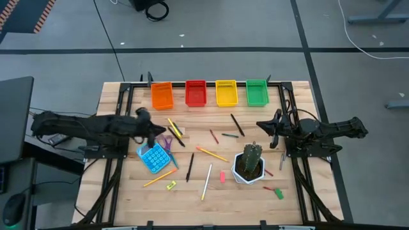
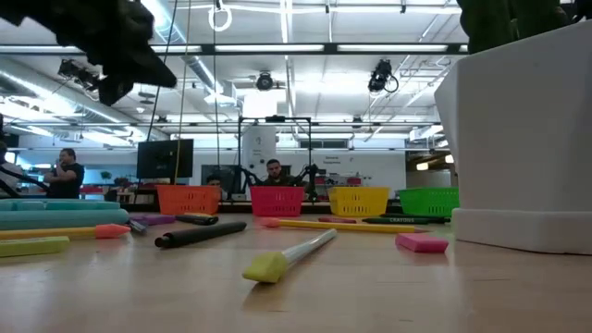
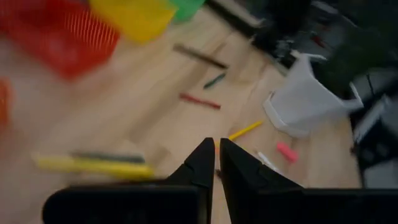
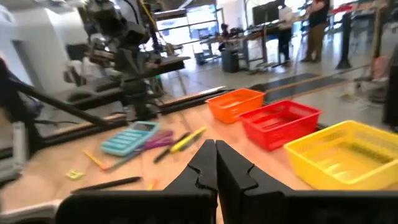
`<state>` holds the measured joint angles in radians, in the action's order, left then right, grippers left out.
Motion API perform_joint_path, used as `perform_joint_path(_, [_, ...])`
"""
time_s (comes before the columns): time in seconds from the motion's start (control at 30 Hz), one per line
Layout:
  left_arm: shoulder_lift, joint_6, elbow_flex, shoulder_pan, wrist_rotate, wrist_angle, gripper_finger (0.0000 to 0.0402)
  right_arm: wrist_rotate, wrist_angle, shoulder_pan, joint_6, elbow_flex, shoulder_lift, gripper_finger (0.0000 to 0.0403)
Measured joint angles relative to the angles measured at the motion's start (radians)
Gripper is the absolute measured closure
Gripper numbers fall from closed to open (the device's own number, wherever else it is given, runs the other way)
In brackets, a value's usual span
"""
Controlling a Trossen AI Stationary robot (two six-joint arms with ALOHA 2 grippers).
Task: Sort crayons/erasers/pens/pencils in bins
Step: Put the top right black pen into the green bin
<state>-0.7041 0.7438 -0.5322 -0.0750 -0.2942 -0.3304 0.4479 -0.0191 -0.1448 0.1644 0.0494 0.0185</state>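
Nearest the front edge of the surface [image 1: 128, 191], below the blue calculator [image 1: 153, 157], lie a yellow pencil [image 1: 159, 178] and a small yellow-green eraser [image 1: 171, 186], with a pale pencil [image 1: 206, 181] and a pink eraser [image 1: 222, 176] to the calculator's right, all loose and unsorted. Just above the calculator hangs the left claw [image 1: 151, 132], its fingers nearly together and clamped on nothing visible, probably poised over the yellow pen [image 1: 174, 127] and black pen [image 1: 176, 138] beside the purple scissors [image 1: 165, 142], which crowd that pick. Farther right of the calculator stands the white cactus pot [image 1: 249, 167], fencing off the red and green crayons [image 1: 275, 190] behind it. Beyond the pot waits the right claw [image 1: 269, 132], fingers together and empty, clear of the work. Farthest from the calculator, along the back edge, sit the orange bin [image 1: 162, 96], red bin [image 1: 195, 93], yellow bin [image 1: 226, 92] and green bin [image 1: 257, 92].
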Motion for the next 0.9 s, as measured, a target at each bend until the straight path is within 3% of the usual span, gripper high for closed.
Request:
perform_joint_path(0.1, [-0.145,0.180,-0.063,0.000,0.001,0.020,0.0374,0.000,0.000,0.000,0.001,0.000,0.000,0.0397])
perform_joint_path(0.2, [-0.251,0.244,-0.124,0.000,0.000,0.083,0.0376,0.000,-0.001,0.000,0.016,0.000,0.000,0.0397])
perform_joint_path(0.5, [-0.462,0.269,-0.286,0.000,-0.001,0.386,0.0366,-0.001,0.015,0.000,0.072,0.000,0.000,0.0397])
perform_joint_path(0.63, [-0.528,0.198,-0.352,0.002,-0.004,0.392,0.0369,-0.002,0.043,0.000,0.154,0.000,0.000,0.0397])
perform_joint_path(0.9, [-0.623,0.242,-0.429,0.009,0.006,0.392,0.0373,-0.003,0.223,0.000,0.307,0.000,0.000,0.0397])
